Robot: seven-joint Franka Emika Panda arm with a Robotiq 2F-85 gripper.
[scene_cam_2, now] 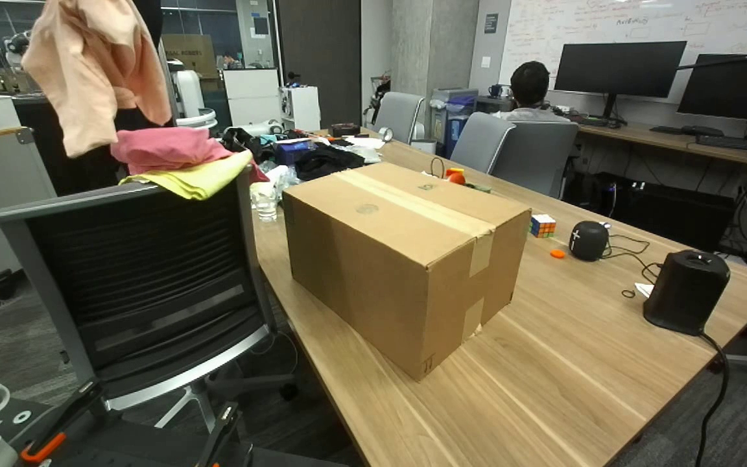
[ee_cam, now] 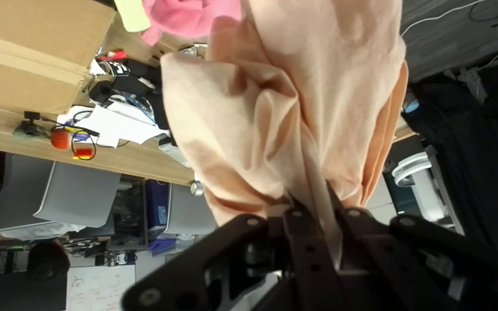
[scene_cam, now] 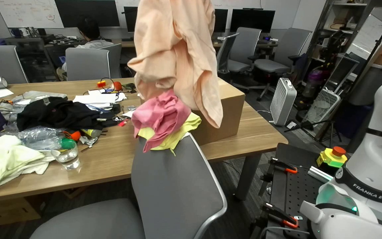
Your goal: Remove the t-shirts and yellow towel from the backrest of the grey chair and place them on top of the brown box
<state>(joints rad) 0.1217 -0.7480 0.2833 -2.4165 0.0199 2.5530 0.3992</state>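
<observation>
Your jaws pinch the peach garment (scene_cam: 181, 56) aloft, presumably so its folds clear the pink cloth (scene_cam: 161, 114) and yellow towel (scene_cam_2: 203, 177) draped over the grey chair's backrest (scene_cam: 177, 179) before reaching the brown box (scene_cam_2: 406, 259)

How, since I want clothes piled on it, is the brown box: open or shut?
Shut: in an exterior view, the brown box has a flat top, with tape running across it and down over one edge.
</observation>
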